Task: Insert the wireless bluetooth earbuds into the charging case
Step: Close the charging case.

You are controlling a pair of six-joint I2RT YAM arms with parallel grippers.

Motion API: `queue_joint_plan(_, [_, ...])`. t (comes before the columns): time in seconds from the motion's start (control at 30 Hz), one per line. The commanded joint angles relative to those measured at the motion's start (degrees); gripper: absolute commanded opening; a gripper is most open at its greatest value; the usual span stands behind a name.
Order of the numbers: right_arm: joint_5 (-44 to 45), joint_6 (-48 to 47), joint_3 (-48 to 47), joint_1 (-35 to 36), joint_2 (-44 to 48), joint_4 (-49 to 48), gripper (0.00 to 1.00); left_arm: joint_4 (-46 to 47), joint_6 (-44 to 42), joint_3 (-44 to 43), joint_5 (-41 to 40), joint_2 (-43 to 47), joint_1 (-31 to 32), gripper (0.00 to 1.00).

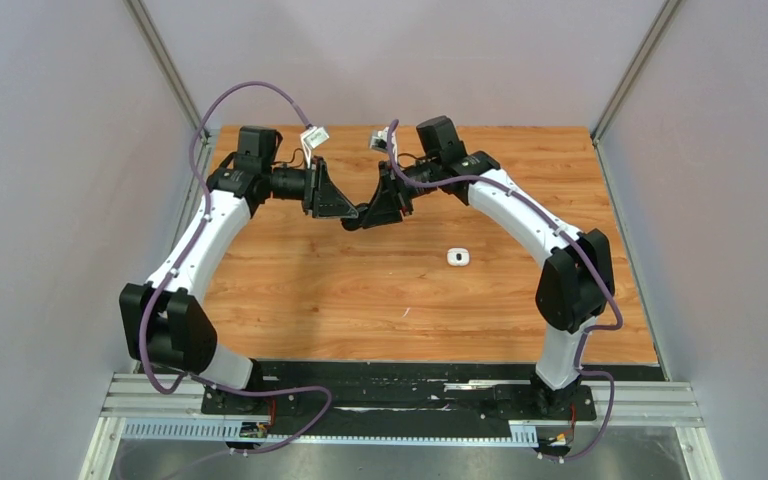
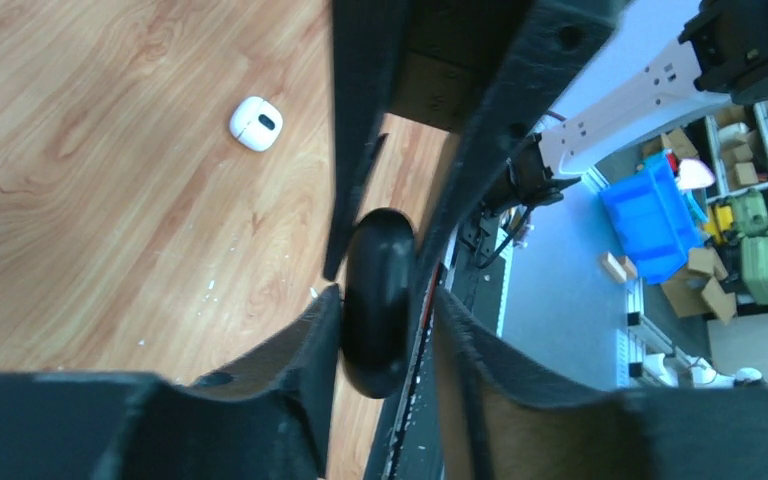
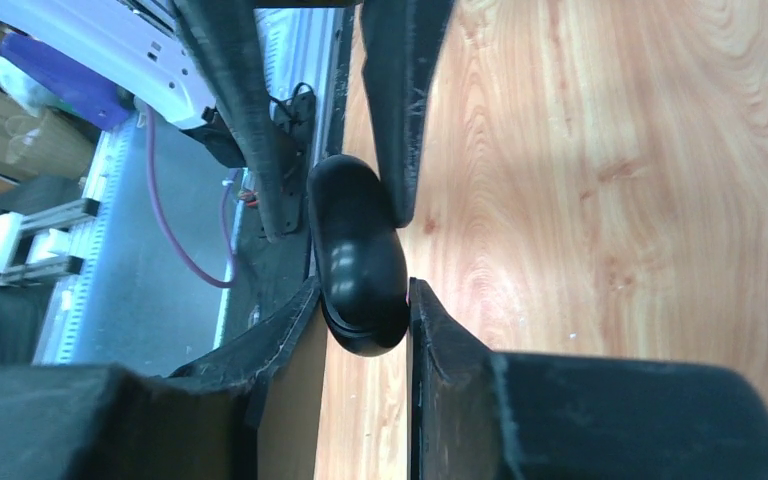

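Your robotics lab: a grey-walled test booth (image 1: 50,150) around a wood-grain tabletop (image 1: 360,290), blue plastic bins (image 2: 650,225) and cardboard boxes (image 2: 695,280) stored beyond.

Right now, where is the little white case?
The white case lies on the wooden table, right of centre in the top view, near the right arm, nearer than the black case in the right fingers.

surface: wooden table (image 1: 310,290) | lying on it: small white case (image 1: 458,257), right of centre | scattered white specks (image 2: 210,287)
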State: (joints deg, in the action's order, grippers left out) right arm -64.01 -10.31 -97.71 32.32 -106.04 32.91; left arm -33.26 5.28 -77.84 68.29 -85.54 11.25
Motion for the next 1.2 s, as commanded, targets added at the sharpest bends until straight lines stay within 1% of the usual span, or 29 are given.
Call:
queue_joint_plan(0.0, [-0.09, 9.73, 2.18, -0.91, 0.06, -7.6, 0.06, -4.1, -8.35, -1.04, 0.0, 5.53, 3.17, 0.48])
queue_joint_plan(0.03, [-0.26, 12.49, 2.75, -1.2, -0.02, -8.53, 0.04, -5.29, -10.77, -1.06, -1.45, 6.45, 3.72, 0.51])
queue_joint_plan(0.1, [-0.46, 15.5, 3.7, -1.65, -0.27, -9.8, 0.0, -4.37, -11.91, -0.37, -2.51, 8.21, 4.12, 0.54])
queue_joint_plan(0.2, [-1.19, 17.1, 4.74, -2.03, -0.4, -10.88, 0.0, -0.76, -11.24, 2.27, -4.34, 10.81, 4.57, 0.6])
queue_joint_plan(0.3, [-1.45, 18.1, 5.7, -2.42, -0.33, -11.73, 0.0, -1.12, -12.82, 2.3, -6.83, 11.59, 4.66, 0.61])
queue_joint_plan(0.37, [-1.95, 17.86, 6.22, -2.6, -0.07, -11.94, 0.0, -1.42, -13.24, 2.0, -10.71, 11.66, 4.66, 0.61])
queue_joint_plan(0.4, [-2.3, 17.58, 6.35, -2.61, 0.05, -11.93, 0.0, 0.22, -12.64, 2.21, -14.17, 11.9, 4.62, 0.61])
queue_joint_plan(0.47, [-2.94, 16.42, 6.53, -2.69, 0.64, -11.9, 0.0, 3.35, -8.24, 2.55, -19.05, 13.01, 4.24, 0.61])
queue_joint_plan(0.5, [-3.16, 15.41, 6.61, -2.7, 1.06, -11.82, 0.0, 4.42, -6.93, 2.48, -19.81, 13.15, 3.88, 0.61])
queue_joint_plan(0.53, [-3.47, 13.89, 6.77, -2.7, 1.53, -11.86, 0.0, 6.27, -3.25, 2.37, -19.87, 13.06, 2.93, 0.61])
queue_joint_plan(0.57, [-3.57, 12.67, 6.91, -2.69, 2.04, -11.75, 0.0, 6.8, -1.54, 1.89, -19.43, 12.82, 2.43, 0.61])
queue_joint_plan(0.6, [-3.53, 11.13, 6.96, -2.69, 2.58, -11.67, 0.0, 6.76, 0.93, 1.46, -16.88, 11.77, 1.42, 0.61])
queue_joint_plan(0.63, [-3.31, 10.68, 7.02, -2.7, 3.14, -11.6, 0.0, 6.03, 1.65, 0.28, -14.59, 11.04, 1.02, 0.6])
queue_joint_plan(0.67, [-3.1, 8.81, 7.02, -2.7, 3.54, -11.53, 0.0, 3.16, 1.59, -0.45, -9.36, 9.15, 0.59, 0.6])
queue_joint_plan(0.7, [-2.92, 7.98, 7.01, -2.7, 3.79, -11.39, 0.0, 0.85, 0.58, -2.11, -6.97, 8.23, 0.57, 0.6])
queue_joint_plan(0.73, [-2.88, 7.19, 6.93, -2.7, 4.04, -11.22, 0.0, -3.37, -1.77, -2.69, -3.57, 6.84, 0.64, 0.59])
queue_joint_plan(0.77, [-2.95, 6.74, 6.84, -2.7, 4.28, -10.99, 0.0, -5.09, -3.0, -3.18, -2.66, 6.46, 0.98, 0.59])
queue_joint_plan(0.8, [-3.03, 6.3, 6.83, -2.62, 4.41, -10.95, 0.0, -7.86, -5.78, -3.14, -2.62, 6.33, 1.15, 0.59])
queue_joint_plan(0.87, [-2.97, 5.7, 6.71, -2.4, 4.76, -10.76, 0.0, -8.36, -8.15, -2.04, -4.33, 7.22, 1.56, 0.6])
queue_joint_plan(1.0, [-3.13, 5.35, 6.05, -2.04, 4.88, -10.36, 0.0, -3.01, -6.94, 0.87, -7.34, 9.86, 1.74, 0.55])
queue_joint_plan(1.07, [-3.14, 4.66, 5.6, -1.85, 4.94, -9.82, 0.0, -0.39, -7.1, 2.0, -11.17, 11.13, 1.76, 0.51])
queue_joint_plan(1.17, [-2.97, 3.78, 5.19, -1.52, 4.96, -9.27, 0.0, 3.88, -7.5, 2.88, -15.55, 12.91, 1.76, 0.5])
